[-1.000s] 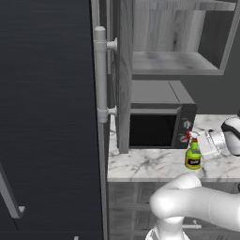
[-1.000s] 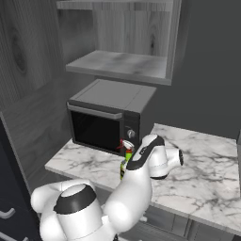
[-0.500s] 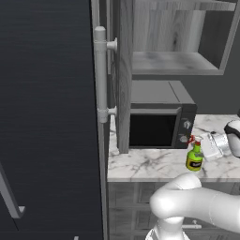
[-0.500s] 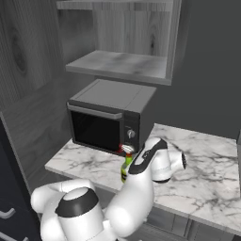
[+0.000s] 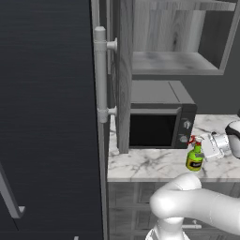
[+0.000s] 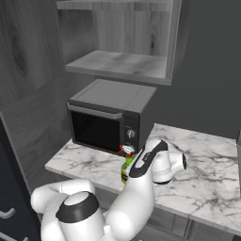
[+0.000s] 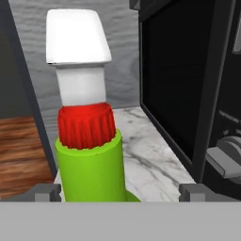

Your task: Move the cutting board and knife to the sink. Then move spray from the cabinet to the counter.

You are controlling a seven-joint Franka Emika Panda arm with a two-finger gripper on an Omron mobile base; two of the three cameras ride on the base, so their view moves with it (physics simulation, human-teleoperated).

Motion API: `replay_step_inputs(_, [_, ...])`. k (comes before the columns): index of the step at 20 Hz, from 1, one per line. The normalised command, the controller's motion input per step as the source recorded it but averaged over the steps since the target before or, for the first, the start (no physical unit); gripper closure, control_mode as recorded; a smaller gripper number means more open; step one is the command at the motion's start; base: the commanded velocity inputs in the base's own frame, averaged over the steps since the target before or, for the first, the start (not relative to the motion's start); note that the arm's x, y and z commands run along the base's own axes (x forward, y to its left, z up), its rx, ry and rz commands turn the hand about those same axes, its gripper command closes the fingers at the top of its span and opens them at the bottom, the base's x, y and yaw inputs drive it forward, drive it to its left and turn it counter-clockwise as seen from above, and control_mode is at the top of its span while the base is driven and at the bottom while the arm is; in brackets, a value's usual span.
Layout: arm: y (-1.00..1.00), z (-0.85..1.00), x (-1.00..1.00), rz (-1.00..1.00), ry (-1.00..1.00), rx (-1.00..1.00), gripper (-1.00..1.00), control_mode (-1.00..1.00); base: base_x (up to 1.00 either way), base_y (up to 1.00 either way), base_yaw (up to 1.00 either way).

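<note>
The fridge fills the left side, its long handle just beside the cabinet, whose open niche sits above the microwave. Below runs the marble bench, bare to the right of the arm.

The spray stands upright on the bench just in front of the microwave's control side, near the front edge. In the hand view its green shoulder, red collar and white nozzle rise between the two fingertips, which stand far apart with a clear gap only on the right — the hand is wide open and has hold of nothing.

Judged from this, the bottle is set down and the step in hand is letting go and getting clear. To do it well, the hand should pull straight back along its own axis, minding the left finger close to the bottle so neither tip brushes it; a sideways drift or a twist could tip a tall, narrow bottle like this.

Room is uneven. The microwave door is close on one side of the bottle, and the bench edge lies just in front of it, so a knock towards the front could send it to the floor. The free way out is back and up, towards the bare marble on the right — away from microwave and niche.
</note>
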Motion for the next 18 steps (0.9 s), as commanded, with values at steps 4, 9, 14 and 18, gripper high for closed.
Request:
replay_step_inputs(4, [0.00,0.01,0.00,0.00,0.00,0.00,-1.00,-1.00,0.00,0.00,0.00])
replay_step_inputs(9, [0.01,0.00,0.00,0.00,0.00,0.00,-1.00,-1.00,0.00,0.00,0.00])
replay_step_inputs(14, [0.01,0.01,-0.01,0.00,0.00,0.00,-1.00,-1.00,0.00,0.00,0.00])
replay_step_inputs(18, [0.00,0.01,0.00,0.00,0.00,0.00,-1.00,-1.00,0.00,0.00,0.00])
